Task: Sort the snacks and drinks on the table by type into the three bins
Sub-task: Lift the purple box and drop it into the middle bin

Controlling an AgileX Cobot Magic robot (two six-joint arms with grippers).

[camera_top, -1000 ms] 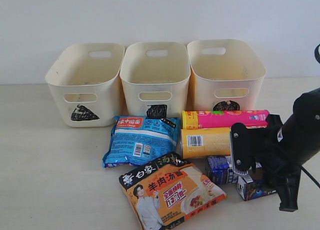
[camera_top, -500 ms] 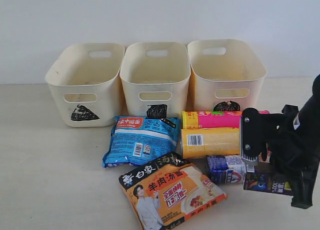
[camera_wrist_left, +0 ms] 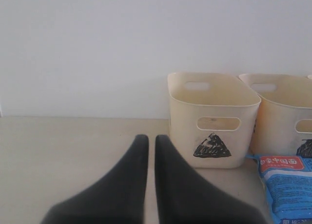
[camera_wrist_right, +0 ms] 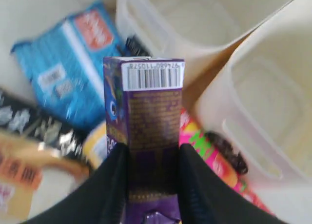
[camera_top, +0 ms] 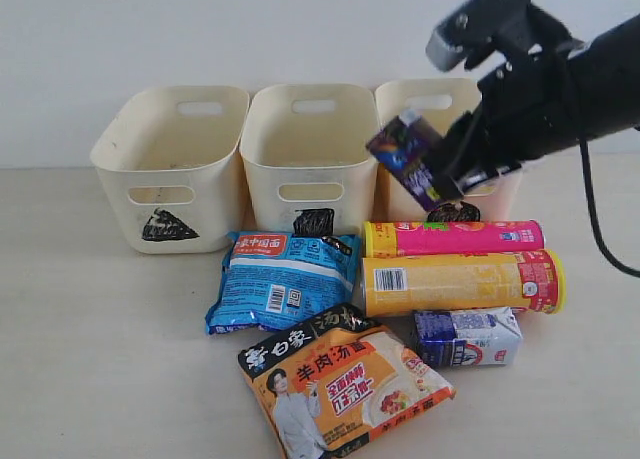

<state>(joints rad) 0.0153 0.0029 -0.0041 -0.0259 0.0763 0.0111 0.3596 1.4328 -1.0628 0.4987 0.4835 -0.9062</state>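
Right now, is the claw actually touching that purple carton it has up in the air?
Touching. The right wrist view shows the right gripper pressed against opposite sides of the purple carton, with no gap on either side.

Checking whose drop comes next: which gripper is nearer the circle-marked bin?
Right. The right gripper, holding the purple carton, hangs raised just in front of the circle bin. The left gripper sits low before the triangle bin, at the row's other end.
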